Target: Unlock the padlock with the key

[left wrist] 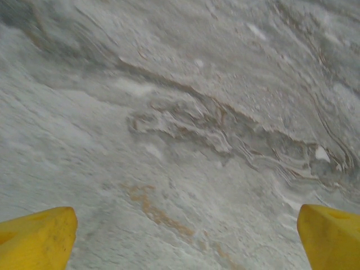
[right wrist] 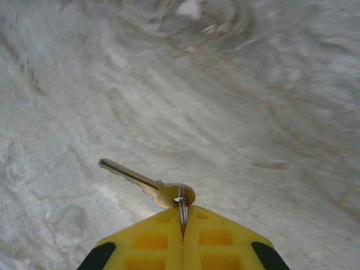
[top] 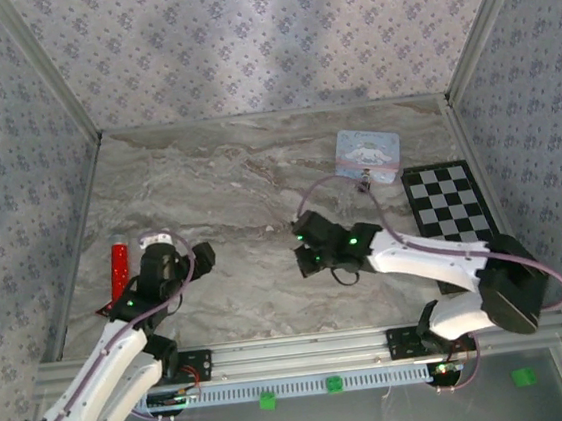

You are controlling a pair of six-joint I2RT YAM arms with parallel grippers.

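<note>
Holding the key (right wrist: 143, 180) in my right hand (top: 305, 250), padlock (top: 365, 179) well apart by the pale-blue tin (top: 368, 153).
Top view: both hands hover over the marble tabletop (top: 227, 176), my left hand (top: 202, 256) near a red stick (top: 120, 268); the padlock lies just beside the tin's near edge. Left wrist: my fingers (left wrist: 36, 239) stand wide apart above bare marble. Right wrist: my fingers (right wrist: 152, 242) press together on the key's ring, its blade pointing left.

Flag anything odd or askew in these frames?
The right gripper pinches only the ring of the key, not its head, so the blade sticks out sideways to the left instead of straight ahead. It may swing. Nothing else stands out.
</note>
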